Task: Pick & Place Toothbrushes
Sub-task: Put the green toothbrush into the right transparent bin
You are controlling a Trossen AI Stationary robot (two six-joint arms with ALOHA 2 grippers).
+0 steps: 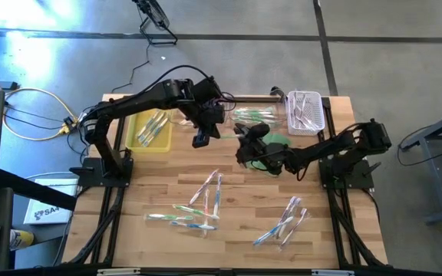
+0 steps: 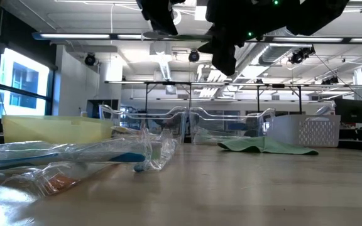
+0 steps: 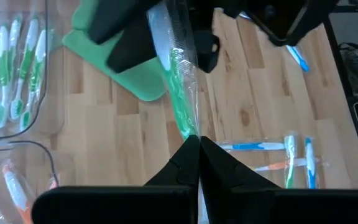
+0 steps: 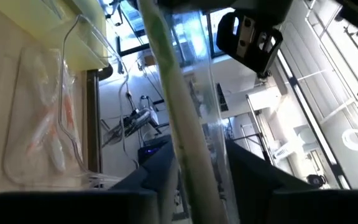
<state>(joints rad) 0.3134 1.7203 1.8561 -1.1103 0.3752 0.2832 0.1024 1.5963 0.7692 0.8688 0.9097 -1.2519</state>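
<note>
The wooden table [image 1: 229, 230] carries everything, and only the high view shows its whole layout: a yellow bin [image 1: 149, 130] near the far left corner, a white basket [image 1: 305, 113] at the far right corner, clear trays [image 1: 253, 117] along the far edge between them, and a green cloth [image 1: 276, 141] just in front of the trays. The same view shows loose toothbrushes [image 1: 206, 201] scattered over the near half, with another cluster toward the near right corner. The low view adds what the overhead misses: the trays [image 2: 187, 124] are see-through boxes standing upright, and both arms hang well above the tabletop. The left gripper [image 3: 197, 149] is closed on the end of a wrapped green toothbrush [image 3: 178, 93], held in the air above the middle of the table near the cloth, as its wrist view makes plain. The right wrist view shows the right gripper [image 4: 194, 168] with the same toothbrush running between its fingers [image 4: 160, 163]; whether they press on it or stand slightly apart cannot be told.
</note>
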